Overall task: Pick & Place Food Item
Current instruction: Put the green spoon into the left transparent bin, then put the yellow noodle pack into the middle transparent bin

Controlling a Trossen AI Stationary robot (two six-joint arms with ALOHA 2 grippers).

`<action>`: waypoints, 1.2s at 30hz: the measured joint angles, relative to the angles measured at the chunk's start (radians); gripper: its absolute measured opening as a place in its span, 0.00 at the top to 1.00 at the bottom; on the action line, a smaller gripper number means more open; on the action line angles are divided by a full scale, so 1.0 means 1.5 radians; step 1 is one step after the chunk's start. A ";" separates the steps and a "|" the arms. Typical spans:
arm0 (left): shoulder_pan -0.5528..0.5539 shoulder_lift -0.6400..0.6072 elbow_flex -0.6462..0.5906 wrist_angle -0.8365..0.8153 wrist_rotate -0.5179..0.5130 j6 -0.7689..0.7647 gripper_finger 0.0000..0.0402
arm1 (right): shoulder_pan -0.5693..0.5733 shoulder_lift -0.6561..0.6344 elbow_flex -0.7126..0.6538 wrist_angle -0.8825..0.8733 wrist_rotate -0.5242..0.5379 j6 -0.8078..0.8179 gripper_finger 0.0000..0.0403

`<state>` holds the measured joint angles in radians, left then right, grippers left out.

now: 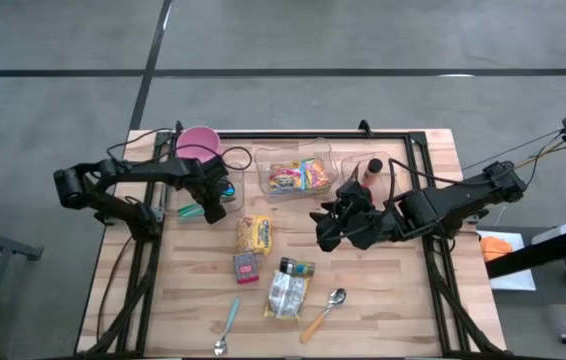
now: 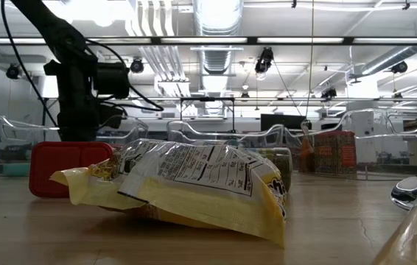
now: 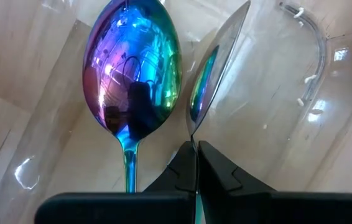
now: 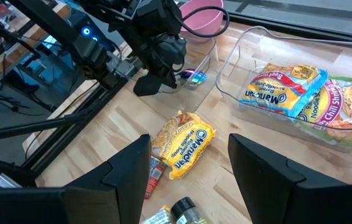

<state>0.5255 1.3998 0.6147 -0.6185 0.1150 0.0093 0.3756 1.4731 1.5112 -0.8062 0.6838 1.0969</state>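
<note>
The right gripper hangs above the table's middle with its fingers spread and nothing between them, just right of a yellow Maruchan noodle packet lying flat on the wooden table. Toward the front edge lie a small red packet, a clear bag, a black-capped jar, a wooden-handled spoon and a teal-handled spoon. Along the back edge a clear bin holds more noodle packets. The left gripper, fingers pressed together, reaches into a clear container near the back-left corner, beside an iridescent spoon and a pink bowl.
</note>
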 joint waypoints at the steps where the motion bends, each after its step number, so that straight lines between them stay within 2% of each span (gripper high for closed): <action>1: 0.000 0.000 0.000 0.000 -0.001 -0.004 0.99 | 0.000 0.000 0.000 0.000 0.000 0.000 0.48; 12: 0.000 0.001 0.000 0.001 -0.002 -0.016 0.94 | 0.000 0.000 0.000 0.000 0.000 0.001 0.48; 19: 0.000 0.001 0.000 0.000 0.001 -0.072 0.93 | 0.000 0.001 0.000 0.000 0.000 0.002 0.48; 22: 0.001 0.001 0.000 -0.004 0.014 -0.097 0.90 | 0.000 0.001 0.000 0.000 0.000 0.002 0.48; 25: 0.001 0.001 0.000 -0.010 0.023 -0.099 0.79 | 0.000 0.001 0.000 0.000 0.000 0.002 0.48; 33: 0.001 0.001 0.023 -0.047 0.044 -0.099 0.36 | 0.000 0.001 0.000 0.000 0.000 0.000 0.48; 36: 0.000 0.001 0.050 -0.075 0.046 -0.099 0.26 | 0.000 0.001 0.000 0.000 -0.001 0.000 0.48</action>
<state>0.5251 1.4007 0.6898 -0.7303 0.1837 -0.1398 0.3756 1.4750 1.5112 -0.8068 0.6830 1.0969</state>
